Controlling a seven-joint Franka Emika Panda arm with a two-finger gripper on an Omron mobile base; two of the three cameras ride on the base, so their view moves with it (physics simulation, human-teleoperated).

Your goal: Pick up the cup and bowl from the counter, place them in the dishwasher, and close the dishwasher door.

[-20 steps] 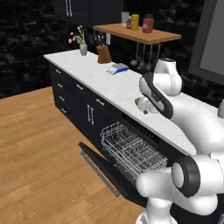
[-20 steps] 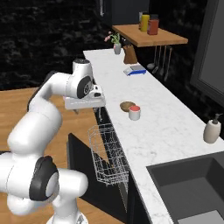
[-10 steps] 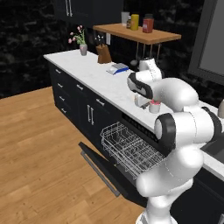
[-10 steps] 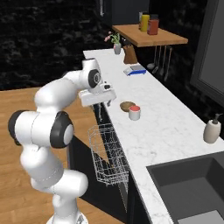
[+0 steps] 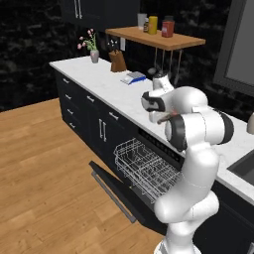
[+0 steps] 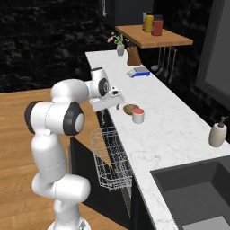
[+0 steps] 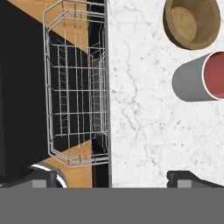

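Gripper (image 7: 111, 177) hangs over the bench (image 6: 170, 130) edge, fingers spread wide, nothing between them. In the hand view one fingertip sits above the white marble, the other above the dark gap by the rack (image 7: 76, 83).

Bowl (image 6: 130, 108) and cup (image 6: 138, 115) stand on the bench, just beside each other; whether they touch, cannot tell. Both upright, cup's red inside showing. Gripper is near them, on the bench-edge side, apart from both.

Dishwasher (image 5: 158, 163) open: door (image 5: 116, 191) tilted partway down, grey handle at its outer edge. Rack pulled out over the door, bare wire.

Soap bottle (image 6: 218, 133) stands farther along, near the sink (image 6: 197, 188).
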